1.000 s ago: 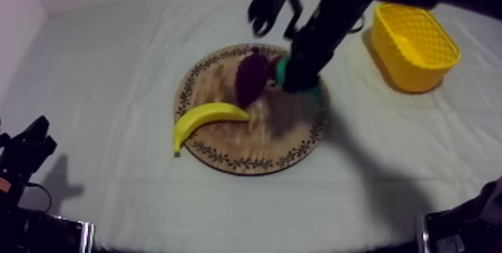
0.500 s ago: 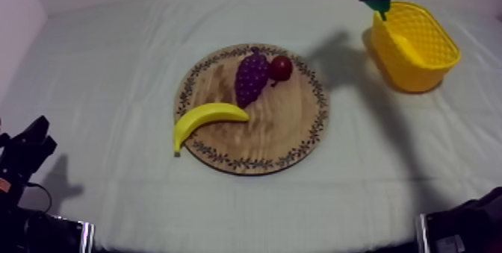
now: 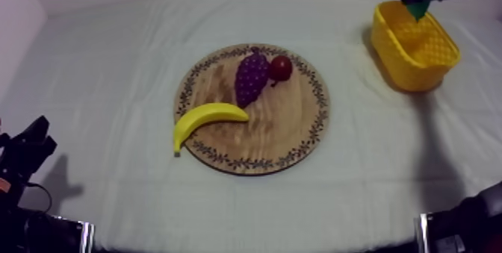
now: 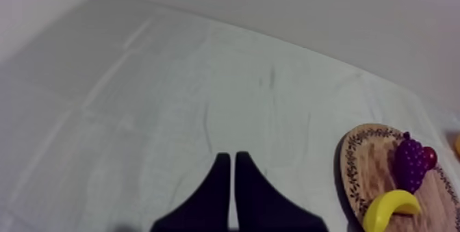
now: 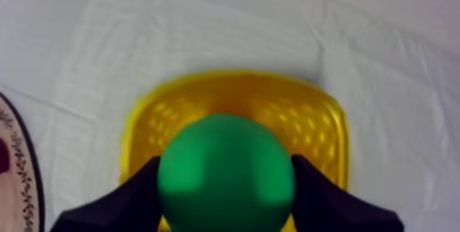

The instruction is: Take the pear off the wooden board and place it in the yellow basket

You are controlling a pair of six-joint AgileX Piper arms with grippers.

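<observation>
Nearest, at 8 o'clock of the table (image 3: 112,69): left gripper (image 4: 233,157), low over bare cloth, fingers pressed together into a narrow wedge, nothing between them.

At the centre: board (image 3: 278,130). On it, banana (image 3: 205,118) at 9 o'clock, its end reaching past the rim; grapes (image 3: 251,77) at 12; small red fruit (image 3: 281,67) at 1, just beside the grapes.

Farther, at 2 o'clock of the table: basket (image 3: 407,73), well apart from the board.

Farthest, above the basket's far end: right gripper (image 5: 226,161), pinching the pear (image 3: 417,7) between its two fingers. Pear off the board, in the air, hanging over the basket's opening.
</observation>
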